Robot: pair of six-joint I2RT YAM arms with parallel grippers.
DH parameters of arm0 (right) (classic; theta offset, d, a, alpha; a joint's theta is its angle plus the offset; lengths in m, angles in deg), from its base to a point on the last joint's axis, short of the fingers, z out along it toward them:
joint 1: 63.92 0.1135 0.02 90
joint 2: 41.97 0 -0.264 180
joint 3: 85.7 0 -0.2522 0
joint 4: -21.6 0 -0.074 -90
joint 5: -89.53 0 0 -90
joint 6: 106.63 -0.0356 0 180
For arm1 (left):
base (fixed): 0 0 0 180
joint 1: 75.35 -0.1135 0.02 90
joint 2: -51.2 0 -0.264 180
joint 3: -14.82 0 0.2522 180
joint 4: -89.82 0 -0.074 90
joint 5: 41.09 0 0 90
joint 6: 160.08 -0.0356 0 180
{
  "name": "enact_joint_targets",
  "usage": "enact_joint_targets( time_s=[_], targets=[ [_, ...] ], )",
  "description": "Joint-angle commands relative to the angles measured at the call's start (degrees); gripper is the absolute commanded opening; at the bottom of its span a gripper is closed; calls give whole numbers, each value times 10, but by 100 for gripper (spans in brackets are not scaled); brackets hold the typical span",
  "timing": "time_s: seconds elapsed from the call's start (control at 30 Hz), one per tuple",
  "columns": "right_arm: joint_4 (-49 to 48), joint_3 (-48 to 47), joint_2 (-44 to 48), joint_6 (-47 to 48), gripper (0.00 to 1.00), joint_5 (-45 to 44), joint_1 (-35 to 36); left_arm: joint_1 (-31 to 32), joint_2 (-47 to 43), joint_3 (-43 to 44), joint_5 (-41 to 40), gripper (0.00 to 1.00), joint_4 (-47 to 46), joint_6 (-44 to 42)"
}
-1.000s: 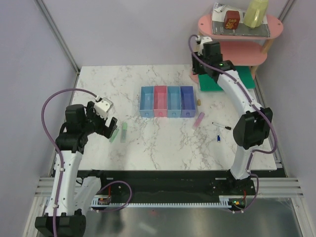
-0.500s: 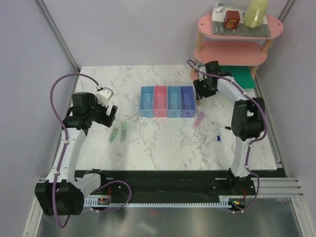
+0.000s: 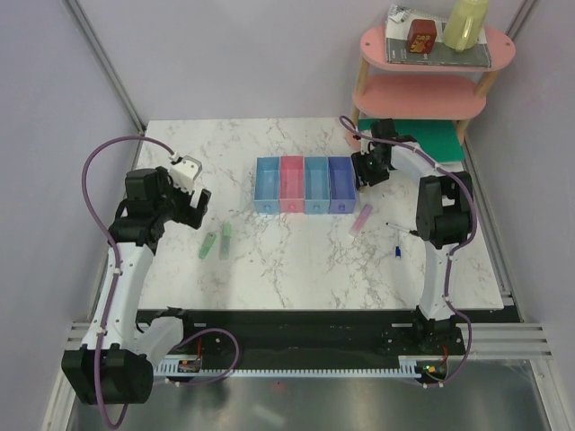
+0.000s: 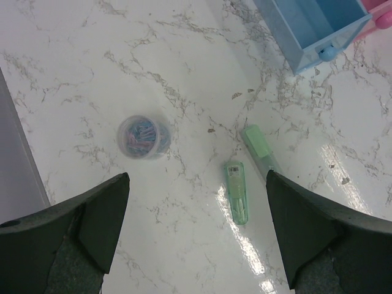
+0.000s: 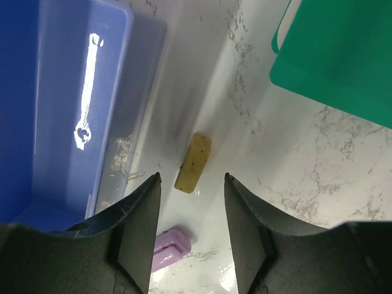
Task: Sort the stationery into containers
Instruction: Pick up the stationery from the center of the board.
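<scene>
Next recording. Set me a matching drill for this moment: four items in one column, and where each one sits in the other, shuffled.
Things:
1. small tan block
2. round clear tub of coloured clips
3. red box
4. thin black pen

Places:
a. on the top tier of the pink round shelf
b. on the marble right beside the purple plastic bin
c. on the marble near the two pale green sticks
d. on the marble to the right of the pink stick

Pairs: 1-b, 2-c, 3-a, 4-d.
</scene>
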Motion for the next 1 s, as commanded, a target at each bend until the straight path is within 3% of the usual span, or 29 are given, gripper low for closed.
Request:
enact_joint_targets(
  time_s=[0.0, 0.23, 0.37, 0.47, 0.73, 0.97],
  targets=[
    [-20, -7, -14, -8, 53, -3, -1, 0, -11, 2, 0, 100, -21, 15],
    [-34, -9, -24, -12, 48, -14, -1, 0, -16, 2, 7, 100, -21, 22],
    [-36, -9, -29, -12, 23, -15, -1, 0, -16, -6, -1, 100, -22, 20],
    [-36, -2, -22, -11, 12, -20, -1, 0, -17, -19, -10, 100, -21, 3],
    [-35, 27, 55, -10, 7, -36, -3, 0, -13, -81, -26, 100, 0, -58],
    [-19, 23, 143, -6, 8, -35, -4, 0, 8, -122, -54, 100, 6, -31]
  ],
)
